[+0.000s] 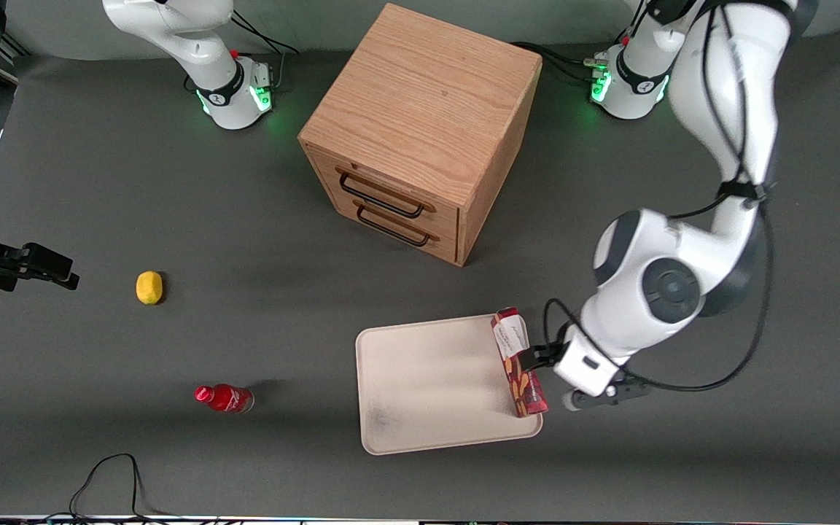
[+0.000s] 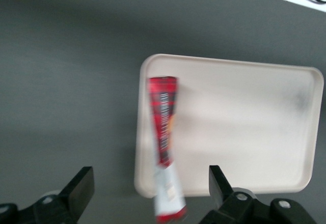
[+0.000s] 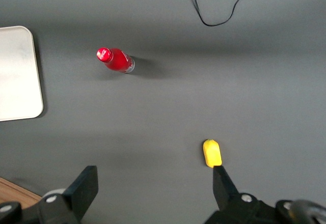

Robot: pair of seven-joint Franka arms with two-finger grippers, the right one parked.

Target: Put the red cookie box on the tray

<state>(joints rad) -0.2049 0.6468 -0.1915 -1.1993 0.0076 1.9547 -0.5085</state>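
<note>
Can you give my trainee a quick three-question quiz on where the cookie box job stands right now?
1. True or false: the red cookie box lies flat in the middle of the tray.
2. Which thing sits nearest the tray? A) yellow lemon-like object B) small red bottle C) wooden drawer cabinet
3. Fill in: the gripper is ____ around the box.

Key:
1. False: it stands on its narrow side along the tray's edge toward the working arm, one end reaching past the rim.
2. C, though B is not much farther.
3. Open: the wrist view shows its fingers spread well clear of the box on either side.
</note>
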